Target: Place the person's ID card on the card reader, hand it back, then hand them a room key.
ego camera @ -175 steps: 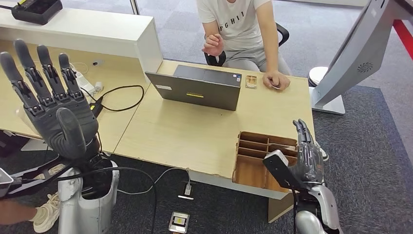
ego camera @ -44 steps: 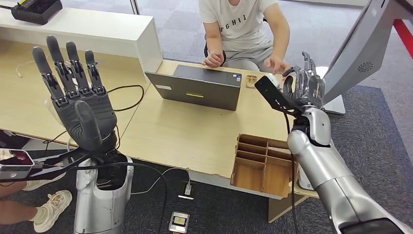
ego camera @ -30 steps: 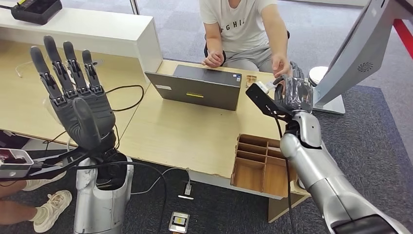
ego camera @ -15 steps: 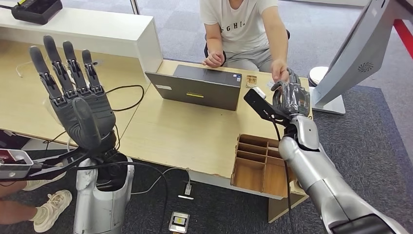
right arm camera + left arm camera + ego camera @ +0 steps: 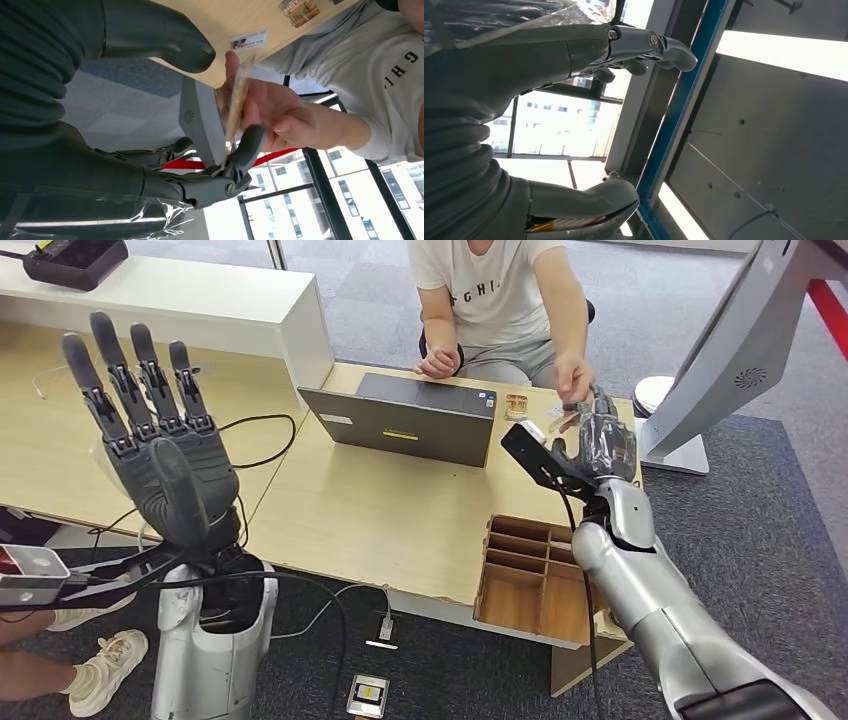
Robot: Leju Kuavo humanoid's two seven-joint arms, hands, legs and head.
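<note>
My right hand (image 5: 598, 443) is raised over the desk's far right corner, just under the person's hand (image 5: 572, 378). In the right wrist view a thin clear-sleeved card (image 5: 235, 97) stands on edge between my thumb (image 5: 165, 37) and my fingers (image 5: 245, 147). The person's fingers (image 5: 265, 112) pinch it. One of my fingertips touches its edge, and the thumb is apart from it. Another white card (image 5: 248, 38) lies flat on the desk beyond. My left hand (image 5: 150, 445) is held up at the left, fingers spread, holding nothing.
A grey laptop (image 5: 410, 420) sits mid-desk, with a small picture card lying flat beside it. A wooden compartment box (image 5: 535, 575) sits at the desk's near right edge under my right arm. A white kiosk (image 5: 720, 350) stands at the right. A black device (image 5: 75, 260) rests on the back counter.
My right hand rose from the wooden box to the person's hand. In the last half second its curled fingers loosened, and the person's fingers took the card. The left hand stayed raised.
</note>
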